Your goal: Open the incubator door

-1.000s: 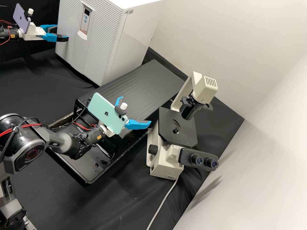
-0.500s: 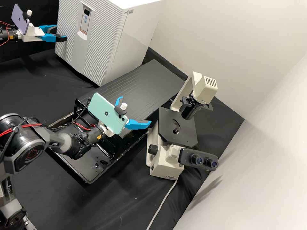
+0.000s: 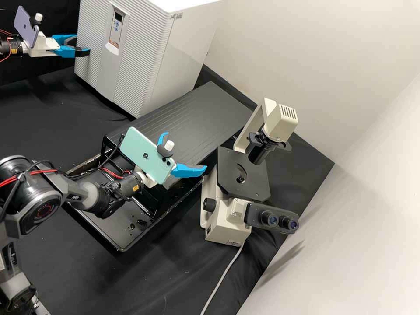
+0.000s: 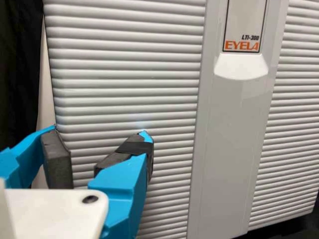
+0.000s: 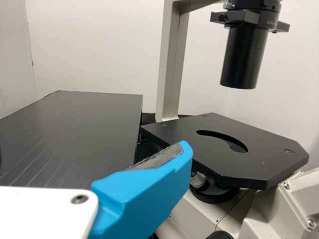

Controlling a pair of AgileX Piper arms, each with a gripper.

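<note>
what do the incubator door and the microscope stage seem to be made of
Door: probably moulded plastic, pale and satin, judging by its even ridges; painted metal is possible. Stage: likely black-coated metal, satin, with screws and crisp edges.

In the high view, the incubator (image 3: 144, 57) is set at the far left of the counter (image 3: 48, 113), with a control panel (image 3: 115, 28) let into its front. The board (image 3: 197, 116) is placed to its right and nearer, and a tray (image 3: 119, 250) is laid below the board's near end; drops (image 3: 141, 222) are scattered in the tray. To the right of both, the microscope (image 3: 225, 223) is stood, its eyepieces (image 3: 280, 221) placed before its stage (image 3: 239, 190). A cable (image 3: 221, 278) is led forward from its base. The whole is backed by a wall (image 3: 306, 78).
</note>
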